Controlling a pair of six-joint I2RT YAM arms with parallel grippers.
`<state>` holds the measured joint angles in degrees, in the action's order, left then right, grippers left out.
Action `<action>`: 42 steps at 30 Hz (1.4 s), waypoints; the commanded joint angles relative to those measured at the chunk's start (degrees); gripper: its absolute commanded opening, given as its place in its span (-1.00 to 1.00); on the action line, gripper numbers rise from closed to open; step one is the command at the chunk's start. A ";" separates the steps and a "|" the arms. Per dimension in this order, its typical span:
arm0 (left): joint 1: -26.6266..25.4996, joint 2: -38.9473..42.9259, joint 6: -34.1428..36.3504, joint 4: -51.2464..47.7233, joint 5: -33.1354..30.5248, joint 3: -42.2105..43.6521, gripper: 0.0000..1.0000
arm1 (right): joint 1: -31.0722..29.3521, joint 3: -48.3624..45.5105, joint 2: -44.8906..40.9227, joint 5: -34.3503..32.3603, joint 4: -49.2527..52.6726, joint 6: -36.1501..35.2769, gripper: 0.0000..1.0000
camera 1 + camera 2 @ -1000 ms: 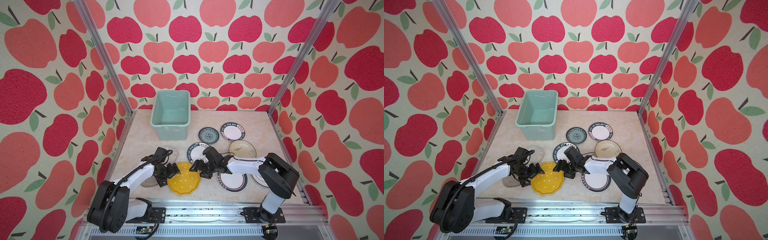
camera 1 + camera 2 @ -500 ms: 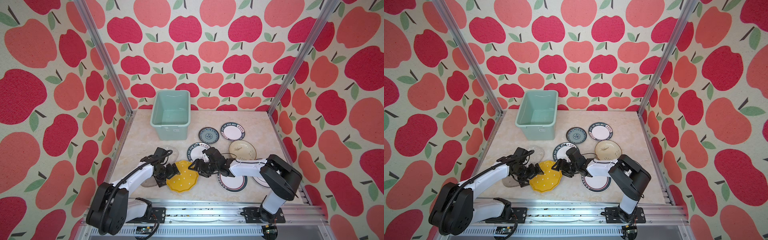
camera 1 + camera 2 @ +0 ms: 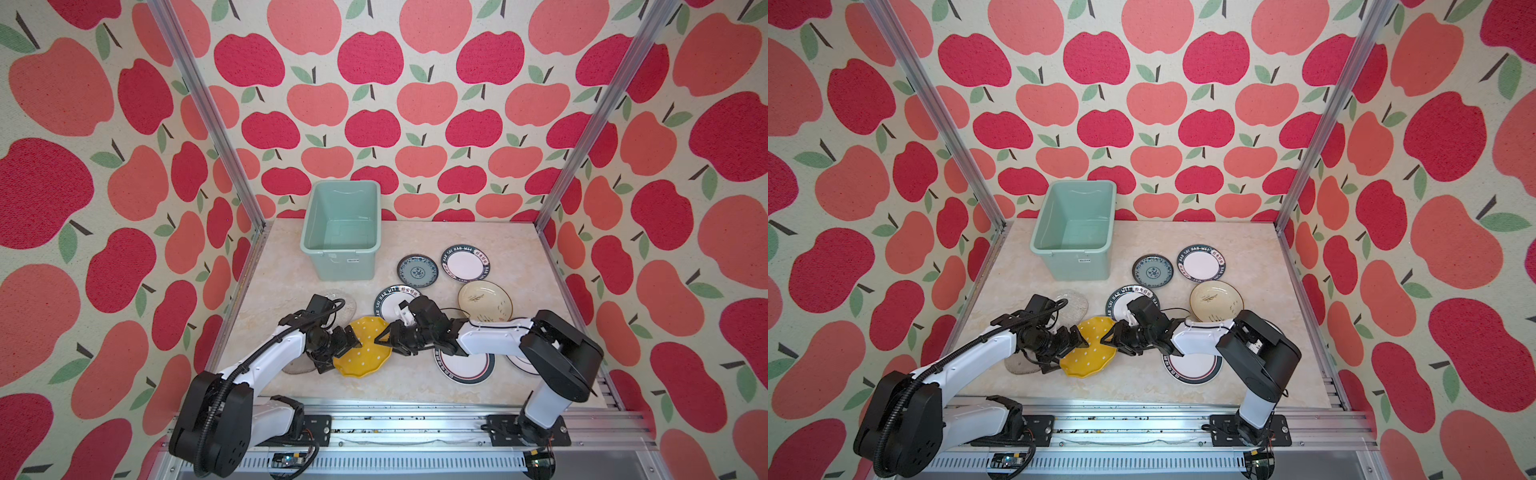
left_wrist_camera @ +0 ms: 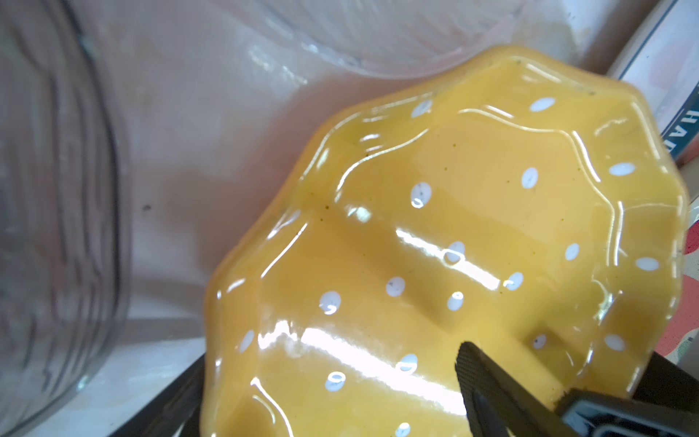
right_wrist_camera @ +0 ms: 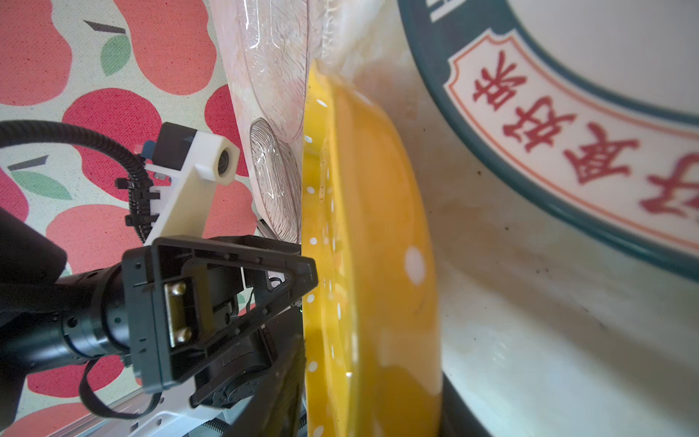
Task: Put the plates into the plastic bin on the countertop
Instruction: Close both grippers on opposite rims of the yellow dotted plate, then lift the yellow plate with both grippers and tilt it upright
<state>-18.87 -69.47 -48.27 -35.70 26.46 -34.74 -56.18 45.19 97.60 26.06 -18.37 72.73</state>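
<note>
**Both claws at the yellow plate: left spread, right drawn in**

Your left claw (image 3: pixel 341 352) stands released, jaws spread wide, at the left rim of the yellow plate (image 3: pixel 368 357); in the left wrist view one of its fingers (image 4: pixel 488 389) lies over the dotted face while the plate's edge runs in between the jaws. Your right claw (image 3: pixel 379 338) meets the same plate from the right; in both top views its tips draw in to a point at the rim; you cannot tell whether they clamp the rim or only flank it.

The yellow plate sits between the two claws, near the front middle of the countertop (image 3: pixel 436 232); it looks tilted rather than flat, and the right wrist view shows it almost edge-on.

Working outward:
- a clear glass plate (image 3: pixel 348 300) lies just behind the left claw;
- a second glass plate (image 3: pixel 296 366) shows partly under the left arm;
- a dark-rimmed lettered plate (image 3: pixel 390 300) lies just behind the right claw;
- a ringed white plate (image 3: pixel 463 370) lies under the right arm;
- farther back lie a cream plate (image 3: pixel 484 300), a blue-patterned plate (image 3: pixel 417 271) and another lettered plate (image 3: pixel 465 262).

The plastic bin (image 3: pixel 332 270) stands at the back, left of centre and well apart from the yellow plate; its white label faces the front.
</note>
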 commanded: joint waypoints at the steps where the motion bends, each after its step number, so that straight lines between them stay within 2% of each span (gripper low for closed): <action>1: -0.37 1.53 0.28 1.89 2.59 -0.68 0.91 | -0.95 1.04 -3.41 0.41 -0.25 -0.64 -0.32; 9: -0.29 6.86 0.58 -4.91 0.44 -3.48 0.93 | -0.95 1.52 -9.60 -2.64 6.79 -2.36 -0.69; 16: 0.06 19.67 5.08 -18.87 -5.03 -14.42 0.96 | 1.40 3.79 -21.31 -4.11 19.08 -6.24 -0.73; 19: 0.15 22.97 9.53 -23.46 -4.88 -21.71 0.97 | 4.84 5.20 -26.70 -1.81 20.94 -7.97 -0.77; 24: 0.15 23.17 14.58 -26.99 0.09 -30.85 0.99 | 12.90 8.47 -31.51 9.02 18.46 -8.37 -0.84; 26: 0.09 22.89 14.36 -25.58 3.24 -31.63 0.99 | 15.44 9.57 -32.02 12.78 17.23 -7.78 -0.85; 30: -0.24 22.93 9.78 -16.77 8.86 -28.55 0.97 | 18.32 11.94 -31.37 18.38 15.12 -6.72 -0.85; 36: -1.84 22.83 2.16 -1.58 9.85 -23.09 0.92 | 18.51 12.52 -29.05 20.71 9.97 -3.64 -0.85; 42: -2.29 21.95 -2.95 8.70 10.52 -20.00 0.84 | 18.57 13.14 -26.03 21.36 5.48 -1.22 -0.86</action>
<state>-20.86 -47.48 -47.11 -35.99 35.33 -56.03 -37.74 54.54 71.72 43.90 -2.87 69.17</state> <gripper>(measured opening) 0.932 0.236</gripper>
